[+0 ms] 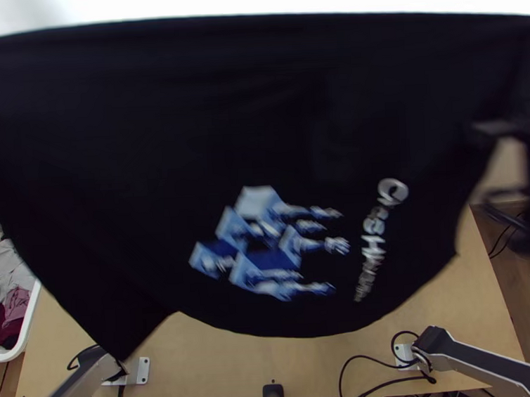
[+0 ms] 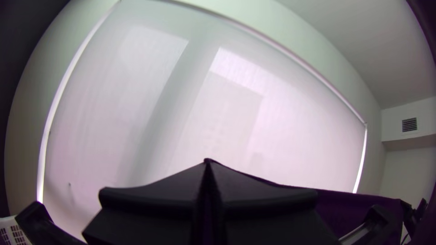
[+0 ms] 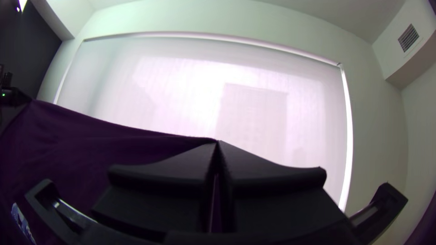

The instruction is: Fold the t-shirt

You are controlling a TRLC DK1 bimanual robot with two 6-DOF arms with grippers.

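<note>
The jaws of my left gripper [image 2: 208, 162] and right gripper [image 3: 218, 143] are pressed together, each pinching the upper edge of the black, thin-cloth t-shirt [image 1: 226, 116] with a blue-and-white cube print [image 1: 258, 200]. It hangs spread between those 2 grips, up over the light wooden worktop [image 1: 208, 356]. I judge it light, soft and limp, not fragile but apt to swing. I'd use these same 2 edge grips for lowering, with mild tension: too much could slip the cloth out, too little would let it bunch.
</note>
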